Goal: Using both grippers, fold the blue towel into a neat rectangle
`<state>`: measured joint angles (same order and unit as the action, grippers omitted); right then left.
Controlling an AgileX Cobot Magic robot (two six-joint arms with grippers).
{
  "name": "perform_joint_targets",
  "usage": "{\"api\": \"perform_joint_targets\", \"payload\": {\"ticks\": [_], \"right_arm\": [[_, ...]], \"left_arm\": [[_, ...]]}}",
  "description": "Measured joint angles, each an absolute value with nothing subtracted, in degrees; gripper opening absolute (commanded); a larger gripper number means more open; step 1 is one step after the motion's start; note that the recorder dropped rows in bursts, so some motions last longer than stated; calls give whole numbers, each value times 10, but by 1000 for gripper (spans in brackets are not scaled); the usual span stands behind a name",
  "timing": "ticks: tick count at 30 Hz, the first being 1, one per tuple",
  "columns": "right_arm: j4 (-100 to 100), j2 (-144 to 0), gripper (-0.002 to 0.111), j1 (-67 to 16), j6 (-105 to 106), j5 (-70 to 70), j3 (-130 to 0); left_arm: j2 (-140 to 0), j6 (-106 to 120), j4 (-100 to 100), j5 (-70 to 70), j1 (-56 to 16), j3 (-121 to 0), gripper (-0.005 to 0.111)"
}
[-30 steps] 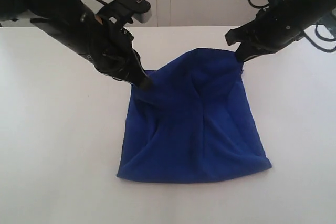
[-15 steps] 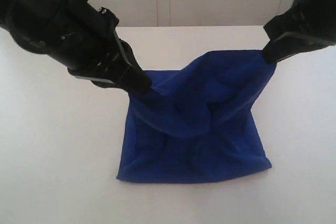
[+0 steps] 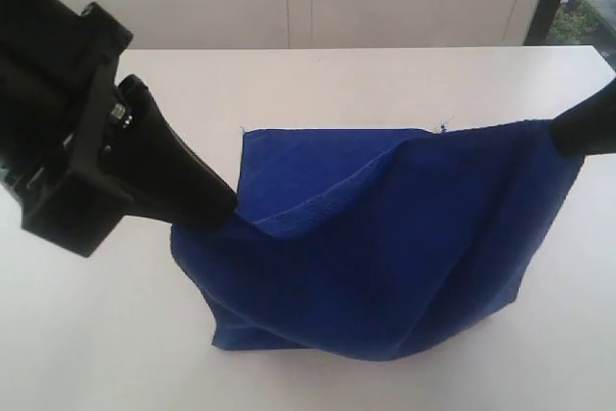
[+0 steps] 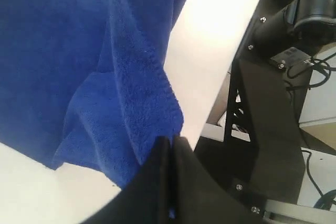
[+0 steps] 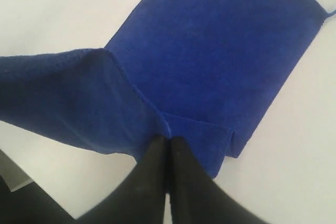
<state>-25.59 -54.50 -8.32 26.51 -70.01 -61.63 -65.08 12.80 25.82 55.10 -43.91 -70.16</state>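
The fold looks about midway. The left hand (image 3: 223,211) and the right hand (image 3: 563,137) are each pinched shut on one corner of the towel (image 3: 385,238), holding one edge up in the air and well apart. The cloth between them is stretched but sags a little in the middle. The rest of the towel lies on the white counter (image 3: 337,84), its far edge flat and straight. A small pale thread (image 3: 443,125) shows at one far corner.

No neat rectangle exists yet. The raised edge has not been laid down on the flat part, so it seems the hands have yet to bring it across, line its corners up with those below, and let go. Smoothing or a second fold may also be needed.

The towel is deep blue, plain and fleecy. Its lifted part drapes in soft diagonal creases, and near the left hand it bunches into a thick roll. The near bottom edge curves loosely instead of lying square.
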Motion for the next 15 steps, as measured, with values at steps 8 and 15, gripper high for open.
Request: {"api": "perform_joint_targets", "payload": {"ticks": [8, 15], "right_arm": [[-256, -493, 0, -83, 265, -701, -607], [-257, -458, 0, -83, 271, -701, -607]], "left_arm": [[-650, 126, 298, 561, -439, -698, 0], [-650, 126, 325, 562, -439, -698, 0]]}}
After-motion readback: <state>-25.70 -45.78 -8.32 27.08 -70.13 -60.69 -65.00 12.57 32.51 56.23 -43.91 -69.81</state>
